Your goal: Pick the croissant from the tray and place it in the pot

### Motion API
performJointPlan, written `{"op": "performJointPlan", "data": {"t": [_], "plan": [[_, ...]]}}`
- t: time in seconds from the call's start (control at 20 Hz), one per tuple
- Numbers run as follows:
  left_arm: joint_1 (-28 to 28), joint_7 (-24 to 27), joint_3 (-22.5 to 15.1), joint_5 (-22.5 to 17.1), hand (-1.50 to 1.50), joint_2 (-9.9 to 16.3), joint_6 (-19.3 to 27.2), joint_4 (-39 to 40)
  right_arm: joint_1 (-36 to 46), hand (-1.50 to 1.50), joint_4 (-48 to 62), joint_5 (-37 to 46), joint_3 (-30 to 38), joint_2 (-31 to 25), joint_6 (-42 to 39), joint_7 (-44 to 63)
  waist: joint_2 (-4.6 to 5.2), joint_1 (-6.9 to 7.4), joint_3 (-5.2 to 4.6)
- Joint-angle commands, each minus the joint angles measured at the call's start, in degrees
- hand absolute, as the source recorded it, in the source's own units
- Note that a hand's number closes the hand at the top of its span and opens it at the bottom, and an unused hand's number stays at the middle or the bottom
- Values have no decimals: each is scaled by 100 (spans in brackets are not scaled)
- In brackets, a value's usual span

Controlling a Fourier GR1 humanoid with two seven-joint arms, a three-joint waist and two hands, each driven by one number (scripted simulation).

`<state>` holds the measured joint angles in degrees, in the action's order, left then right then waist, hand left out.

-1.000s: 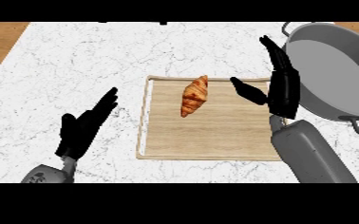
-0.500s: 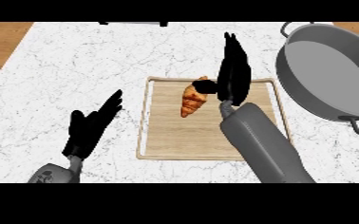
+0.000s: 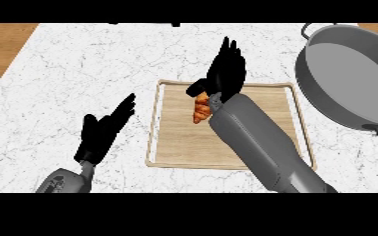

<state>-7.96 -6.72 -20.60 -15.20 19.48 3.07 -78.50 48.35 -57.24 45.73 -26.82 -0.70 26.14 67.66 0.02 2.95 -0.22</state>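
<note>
A wooden tray (image 3: 177, 150) is set on the white marble counter (image 3: 88, 70), with a grey pot (image 3: 339, 85) seen to its right, just beside the tray's right rim and partly cut off by the view's edge. The croissant (image 3: 199, 111) is found on the tray's upper middle part, lying lengthwise, its upper end hidden under the right hand (image 3: 225, 72). The right hand is placed directly above and over the croissant's top end, fingers pointed away toward the counter's far side, fairly straight and held together; the thumb is seen at the left near the croissant's tip. Whether the croissant is actually touched or pinched cannot be told, as the contact is covered by the palm and wrist. The right forearm is laid diagonally across the tray's lower right part. The left hand (image 3: 103, 132) is seen off the tray at the left, over the counter, fingers straight and spread, nothing held.
</note>
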Motion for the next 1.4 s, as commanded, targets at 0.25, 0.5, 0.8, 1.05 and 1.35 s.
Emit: {"op": "performJointPlan", "data": {"t": [0.25,0.5,0.8,1.05,1.35], "plan": [[-119,24,158,65,0,-140,40,255,205,-150,410,-591,-704,67,-109,1619,0,-142,16],[376,255,172,56,0,-48,-122,-16,-153,-150,257,-90,-809,67,72,1501,-29,-232,18],[198,44,321,69,0,-118,-95,129,-800,-150,-1024,-80,-895,66,67,1406,-42,-340,20],[63,184,265,355,0,-344,64,256,-1116,-150,-941,-251,-597,67,820,466,-3,-290,22],[305,267,402,276,0,-200,-162,177,-1757,-150,-1106,-505,-452,67,1553,-254,2,-277,24]]}}
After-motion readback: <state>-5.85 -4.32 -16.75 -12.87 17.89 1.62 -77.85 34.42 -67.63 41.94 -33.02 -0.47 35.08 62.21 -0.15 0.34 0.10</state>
